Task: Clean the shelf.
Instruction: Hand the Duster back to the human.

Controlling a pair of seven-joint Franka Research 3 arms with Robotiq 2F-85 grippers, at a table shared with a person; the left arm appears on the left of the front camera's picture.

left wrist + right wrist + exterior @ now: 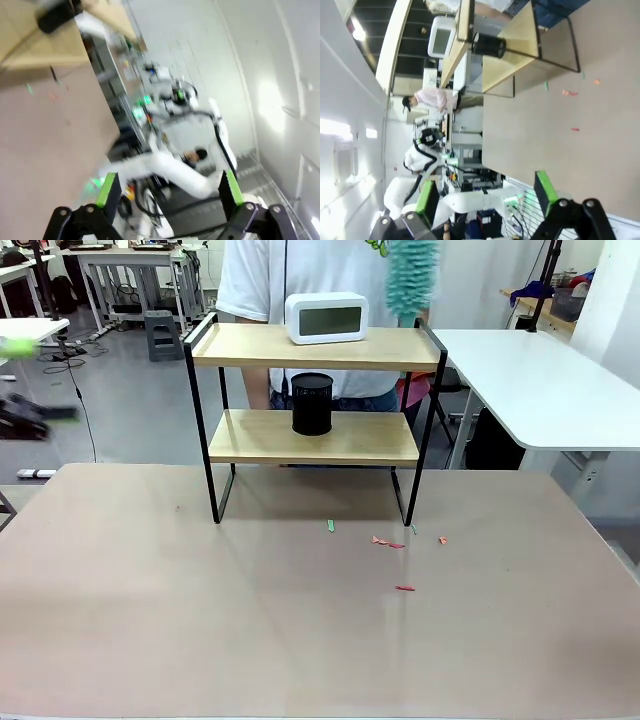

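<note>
Both sets of fingers released; person's teal duster (411, 280) above the shelf (312, 346): sweep around the clock (326, 317).

A robotics lab in an open workroom: rows of white workbenches (120, 260) with cables trailing on the grey floor (120, 400), a white robot arm (470, 197) at another station, and bright ceiling lights (357, 30) overhead.

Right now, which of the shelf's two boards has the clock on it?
The top board: the white clock stands on it near the middle. The lower board carries a black cup instead.
</note>
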